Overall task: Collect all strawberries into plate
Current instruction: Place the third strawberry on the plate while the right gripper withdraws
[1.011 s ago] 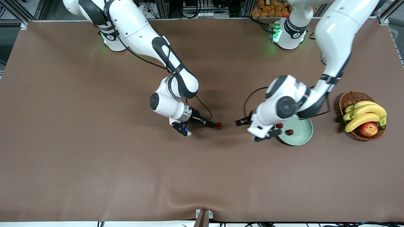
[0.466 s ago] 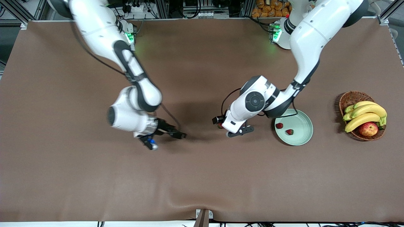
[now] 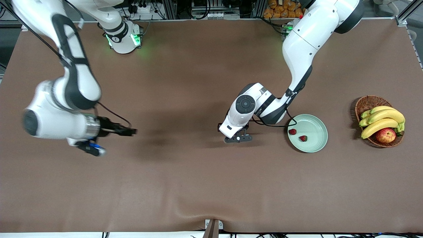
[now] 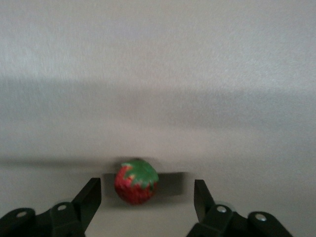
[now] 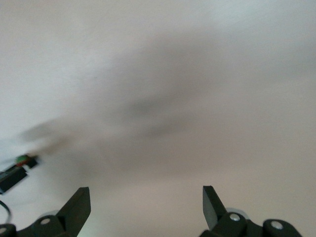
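Straddling the last strawberry point(image 4: 136, 181) on the cloth, the left gripper point(image 4: 147, 195) has jaws apart; two strawberries point(image 3: 292, 131) sit in the plate point(image 3: 315, 146); right gripper point(image 3: 132, 131) hangs unclenched, empty.

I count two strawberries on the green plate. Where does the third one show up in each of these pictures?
Front view: not visible; presumably hidden under the left end effector, beside the plate.
Left wrist view: the third strawberry lies on the cloth between the open fingers, touching neither.
Right wrist view: cannot tell; only a blurred red-green speck at the picture's edge.
Shared landmark: the left end effector, seen in the front and left wrist views.
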You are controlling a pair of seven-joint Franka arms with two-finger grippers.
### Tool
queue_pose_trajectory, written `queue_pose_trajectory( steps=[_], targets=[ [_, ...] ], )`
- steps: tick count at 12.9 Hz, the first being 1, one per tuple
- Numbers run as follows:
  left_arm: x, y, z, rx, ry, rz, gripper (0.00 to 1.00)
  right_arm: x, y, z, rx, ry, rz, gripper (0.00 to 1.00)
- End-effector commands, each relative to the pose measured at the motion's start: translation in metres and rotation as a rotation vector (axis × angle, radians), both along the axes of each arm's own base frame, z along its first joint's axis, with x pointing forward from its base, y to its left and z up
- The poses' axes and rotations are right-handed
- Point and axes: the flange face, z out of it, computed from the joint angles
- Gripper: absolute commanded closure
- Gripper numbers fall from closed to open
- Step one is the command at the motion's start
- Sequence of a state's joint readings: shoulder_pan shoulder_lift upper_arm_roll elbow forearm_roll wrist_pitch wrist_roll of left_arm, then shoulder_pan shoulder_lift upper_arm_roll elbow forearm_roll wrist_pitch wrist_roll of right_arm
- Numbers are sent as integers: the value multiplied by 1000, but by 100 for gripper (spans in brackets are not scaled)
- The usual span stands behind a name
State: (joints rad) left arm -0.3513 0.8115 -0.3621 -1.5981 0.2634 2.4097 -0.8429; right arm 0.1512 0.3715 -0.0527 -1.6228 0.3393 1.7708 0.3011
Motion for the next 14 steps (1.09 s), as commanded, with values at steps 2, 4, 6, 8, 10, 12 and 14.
queue_pose_trajectory(
  steps=[2,4,6,8,10,12,14],
  targets=[
    [8,4,3,11,-29,-65,39,-30,-22,96,-234,-41,154,0],
    [7,5,0,14,-26,-77,51,-43,-35,142,-242,-71,216,0],
    [7,7,-1,17,-23,-74,64,-54,-62,164,-221,-54,241,0],
    [12,15,8,23,-26,-63,99,-66,-102,175,-196,-23,252,0],
    [34,51,46,54,-25,-12,100,-67,-128,189,-189,-61,302,0],
    [49,91,93,92,17,-6,100,-72,-165,203,-188,-92,303,0],
    [62,151,117,143,104,3,100,-73,-169,212,-190,-113,319,0]
  ],
)
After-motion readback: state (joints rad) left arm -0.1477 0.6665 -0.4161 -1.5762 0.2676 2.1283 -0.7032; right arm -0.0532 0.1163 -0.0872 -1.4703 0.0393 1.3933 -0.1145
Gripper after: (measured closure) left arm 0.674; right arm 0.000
